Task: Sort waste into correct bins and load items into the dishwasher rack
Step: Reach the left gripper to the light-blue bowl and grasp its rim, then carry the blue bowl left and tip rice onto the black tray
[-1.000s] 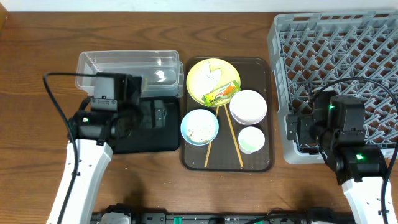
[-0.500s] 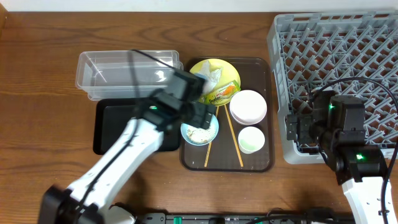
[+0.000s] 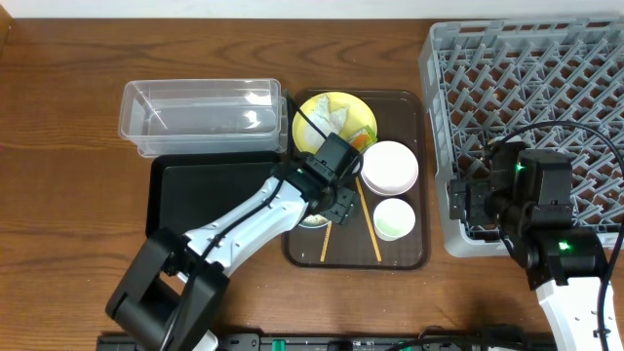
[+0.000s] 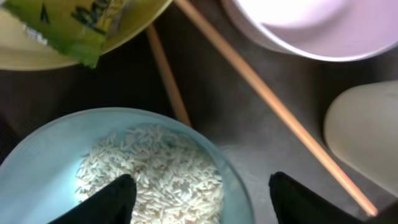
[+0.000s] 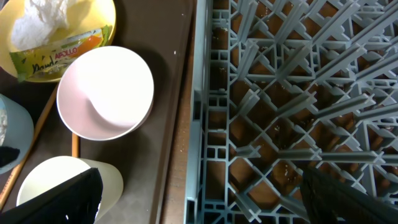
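Observation:
My left gripper is open and hovers low over the light blue bowl. Its fingers straddle the bowl's right rim and the white rice scraps inside. The yellow plate holds the white paper wad and the green-yellow-orange wrapper. The white bowl, the white cup and two chopsticks lie beside it. My right gripper is open and empty at the front left corner of the grey dishwasher rack.
All the dishes sit on a dark brown serving tray. The clear plastic tub stands at the back left. The shallow black tray lies in front of it, partly under my left arm.
My left arm has swung right from above the black tray to over the light blue bowl on the brown tray. The right arm has not moved.

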You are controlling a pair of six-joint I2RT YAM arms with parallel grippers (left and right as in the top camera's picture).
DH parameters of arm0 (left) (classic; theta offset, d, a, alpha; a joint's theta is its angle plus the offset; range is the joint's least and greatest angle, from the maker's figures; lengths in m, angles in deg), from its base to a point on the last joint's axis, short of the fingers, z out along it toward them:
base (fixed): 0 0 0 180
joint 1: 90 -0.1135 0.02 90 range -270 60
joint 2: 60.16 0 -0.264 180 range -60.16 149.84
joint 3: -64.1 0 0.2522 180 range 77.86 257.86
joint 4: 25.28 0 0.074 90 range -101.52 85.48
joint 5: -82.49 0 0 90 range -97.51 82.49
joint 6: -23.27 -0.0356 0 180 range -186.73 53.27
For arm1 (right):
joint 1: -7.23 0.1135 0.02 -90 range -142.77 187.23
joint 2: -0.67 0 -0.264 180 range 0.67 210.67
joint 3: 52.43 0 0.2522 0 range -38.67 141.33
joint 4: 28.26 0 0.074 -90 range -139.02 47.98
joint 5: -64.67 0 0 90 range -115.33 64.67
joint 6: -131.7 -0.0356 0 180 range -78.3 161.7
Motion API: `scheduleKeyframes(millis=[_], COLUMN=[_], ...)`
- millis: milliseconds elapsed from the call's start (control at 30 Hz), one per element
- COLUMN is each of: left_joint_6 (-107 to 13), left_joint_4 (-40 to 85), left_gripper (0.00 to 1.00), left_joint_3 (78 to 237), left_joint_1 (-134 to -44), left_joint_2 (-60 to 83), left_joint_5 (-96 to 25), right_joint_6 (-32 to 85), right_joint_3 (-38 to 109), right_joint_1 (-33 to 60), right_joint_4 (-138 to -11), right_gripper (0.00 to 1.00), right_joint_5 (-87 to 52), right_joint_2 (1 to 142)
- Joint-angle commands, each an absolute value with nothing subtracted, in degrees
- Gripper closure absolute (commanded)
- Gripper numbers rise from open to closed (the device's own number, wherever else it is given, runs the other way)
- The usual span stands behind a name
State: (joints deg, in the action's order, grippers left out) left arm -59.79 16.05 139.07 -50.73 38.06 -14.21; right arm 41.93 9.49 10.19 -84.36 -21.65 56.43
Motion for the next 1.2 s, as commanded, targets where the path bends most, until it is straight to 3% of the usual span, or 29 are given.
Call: scheduleKeyframes(millis=[0,533,867,1067,1100,1167], left_joint_6=[-58.85,-55.00,-55.02,-55.02,-55.02,-55.02], left_joint_4=[15.96,15.31,15.39,15.37,15.37,15.37], left_gripper=[0.37,0.50,0.74,0.81,0.88,0.91], left_joint_3=[140.06,139.97,139.99,140.01,140.03,140.03], left_joint_1=[-50.64,-46.49,-45.13,-45.13,-45.13,-45.13], left_joint_2=[38.34,41.07,41.71,40.48,40.20,39.74], left_joint_5=[-12.57,-12.51,-10.69,-9.77,-9.77,-9.77], right_joint_6=[41.32,41.30,41.32,41.32,41.32,41.32], right_joint_3=[10.74,10.74,10.74,10.74,10.74,10.74], right_joint_1=[10.63,10.63,10.63,10.63,10.63,10.63], right_joint_4=[-84.28,-84.47,-84.52,-84.52,-84.52,-84.52], right_gripper=[0.01,0.01,0.01,0.01,0.01,0.01], right_joint_5=[-21.19,-21.19,-21.19,-21.19,-21.19,-21.21], right_joint_2=[56.41,56.43,56.43,56.43,56.43,56.43])
